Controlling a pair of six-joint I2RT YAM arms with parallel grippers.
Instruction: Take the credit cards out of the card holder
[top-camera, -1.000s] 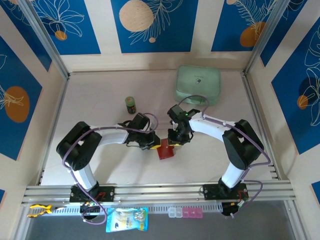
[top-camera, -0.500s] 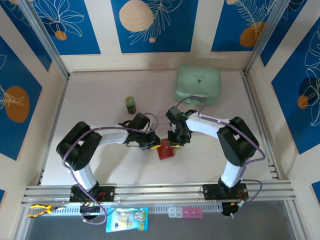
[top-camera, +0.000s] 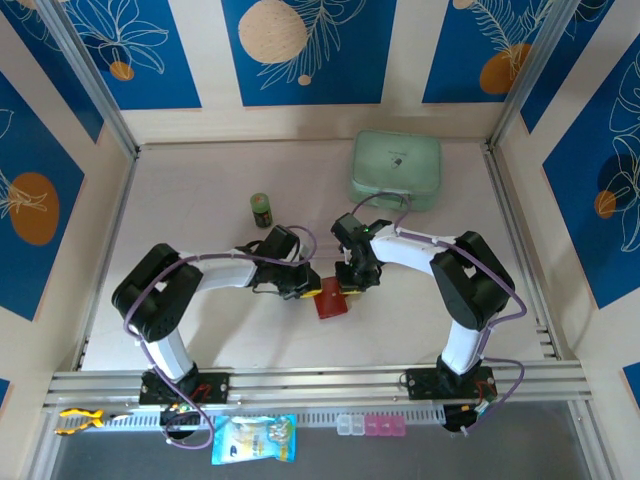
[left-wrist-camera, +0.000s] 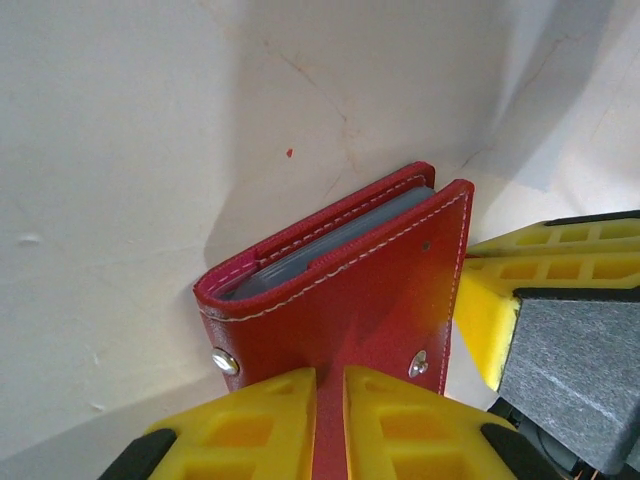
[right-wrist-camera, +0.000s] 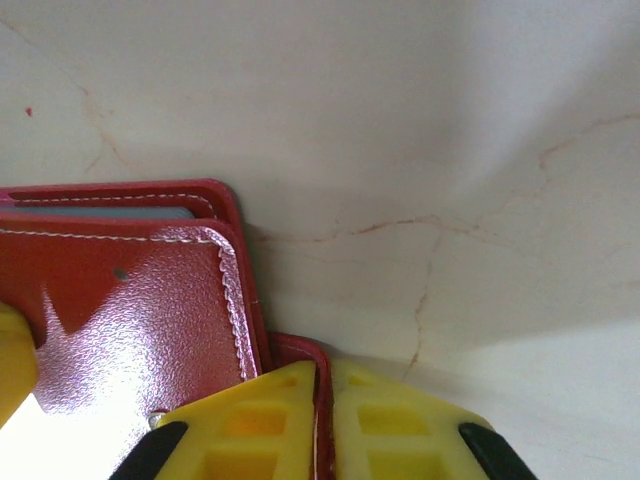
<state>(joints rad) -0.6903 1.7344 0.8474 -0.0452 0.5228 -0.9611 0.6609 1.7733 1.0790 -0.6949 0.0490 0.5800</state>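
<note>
A: From above first — where to find the card holder (top-camera: 330, 300)?

B: Lying on the table (top-camera: 200, 190), near the front middle, wedged between the left gripper (top-camera: 305, 287) and the right gripper (top-camera: 350, 284), touching both. Well behind, toward the back right, a mint-green zip case (top-camera: 396, 170); left of centre, beyond the left arm's wrist, a small green bottle (top-camera: 261, 209).

A: And through the left wrist?

B: Clamped on the holder's near edge — red material showing in the thin gap between the yellow fingers (left-wrist-camera: 240, 425), a metal stud (left-wrist-camera: 226, 361) to either side. Covers almost shut, grey sleeves (left-wrist-camera: 330, 238) peeking between them. At the right, a yellow finger (left-wrist-camera: 485, 315) of the right gripper, just beside the cover.

A: Right wrist?

B: Pinched tight on a thin red flap (right-wrist-camera: 295, 350) of the holder, pads nearly meeting. Red cover with white stitching at the left, a strip of grey sleeve along its top edge, over the pale, cracked tabletop.
</note>
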